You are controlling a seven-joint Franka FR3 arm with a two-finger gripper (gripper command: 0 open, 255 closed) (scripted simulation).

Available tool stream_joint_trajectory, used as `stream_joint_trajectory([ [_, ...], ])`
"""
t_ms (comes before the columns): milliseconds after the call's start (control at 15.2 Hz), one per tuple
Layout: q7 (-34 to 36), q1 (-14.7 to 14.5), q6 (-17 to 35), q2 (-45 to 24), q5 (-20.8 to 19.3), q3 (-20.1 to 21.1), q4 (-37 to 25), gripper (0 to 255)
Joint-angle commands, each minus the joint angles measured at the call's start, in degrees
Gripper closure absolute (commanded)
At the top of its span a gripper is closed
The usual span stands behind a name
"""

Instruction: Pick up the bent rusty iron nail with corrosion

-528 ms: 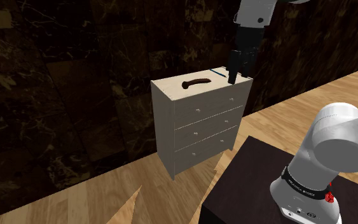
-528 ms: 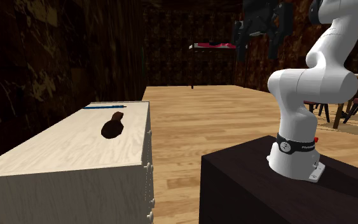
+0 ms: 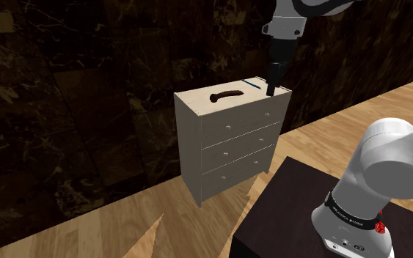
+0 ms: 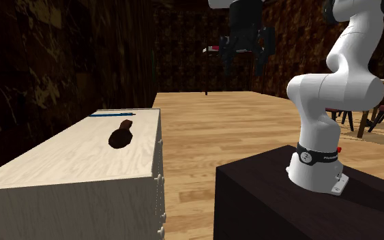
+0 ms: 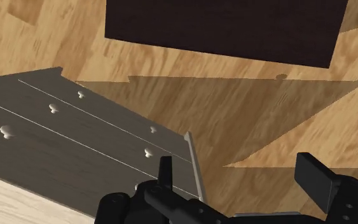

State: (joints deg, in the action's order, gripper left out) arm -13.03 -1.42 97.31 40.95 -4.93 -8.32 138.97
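The bent nail (image 3: 225, 94) is a dark brown curved piece lying on top of a pale wooden dresser (image 3: 234, 139); in the second exterior view the nail (image 4: 121, 133) rests mid-top. My black gripper (image 3: 272, 85) hangs above the dresser's end at the shoulder view's right, well away from the nail. In the second exterior view the gripper (image 4: 243, 65) is high up, open and holding nothing. In the wrist view the gripper (image 5: 240, 181) has its fingers (image 5: 314, 179) apart over the dresser's front (image 5: 75, 133) and the floor.
A thin blue pen (image 3: 254, 84) lies near the dresser top's end, well away from the gripper; the same pen (image 4: 112, 114) is beyond the nail. The dresser has three knobbed drawers. The dark stand (image 3: 300, 212) sits on a wooden floor (image 4: 224, 129). Dark marbled walls stand behind.
The gripper has swung toward the second exterior view's left, closer to the dresser, and turned about its axis. The nail and pen have not moved.
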Motion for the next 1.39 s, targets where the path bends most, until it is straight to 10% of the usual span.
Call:
stream_joint_trajectory([
  [0, -6.85, -0.66, 1.37, -3.07, -2.15, -2.96, -1.57, 0],
  [594, -34.95, -4.82, 9.15, -20.79, -6.08, -14.11, -11.78, 0],
  [1320, -69.03, -6.67, 14.98, -47.45, 1.48, -19.65, -32.20, 0],
])
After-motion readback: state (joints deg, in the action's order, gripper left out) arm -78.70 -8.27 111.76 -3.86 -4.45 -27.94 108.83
